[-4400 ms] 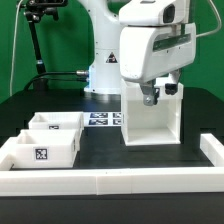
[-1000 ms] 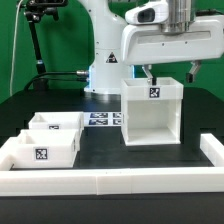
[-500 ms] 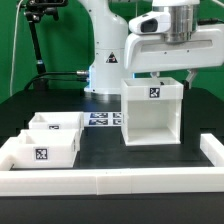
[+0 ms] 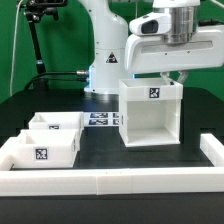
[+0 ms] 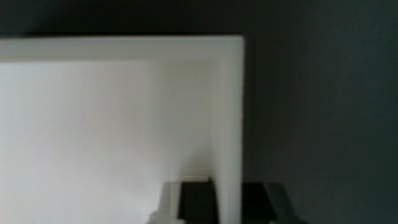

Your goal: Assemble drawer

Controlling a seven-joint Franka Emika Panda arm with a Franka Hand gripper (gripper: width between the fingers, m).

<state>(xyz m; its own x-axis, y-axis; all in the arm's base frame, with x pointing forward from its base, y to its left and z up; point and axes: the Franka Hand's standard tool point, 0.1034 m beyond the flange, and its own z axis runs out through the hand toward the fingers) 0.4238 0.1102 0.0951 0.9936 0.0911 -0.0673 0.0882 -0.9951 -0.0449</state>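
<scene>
The drawer's tall white housing [image 4: 150,115] stands upright on the black table, right of centre, with a tag on its top front edge. My gripper [image 4: 182,80] is at the top of the wall on the exterior view's right. In the wrist view the two dark fingers [image 5: 192,203] sit tight on either side of that thin white wall [image 5: 228,120], and my gripper [image 5: 226,202] is shut on it. Two shallow white trays, the front one [image 4: 42,152] and the rear one [image 4: 60,125], lie at the exterior view's left.
A long low white border wall [image 4: 120,181] runs along the front and up both sides. The marker board [image 4: 103,119] lies flat between the trays and the housing. The robot base [image 4: 105,60] and a black camera stand [image 4: 38,40] are behind.
My gripper has moved toward the exterior view's right and come down onto the housing's wall on that side. The housing's top now sits slightly higher and further toward the exterior view's left.
</scene>
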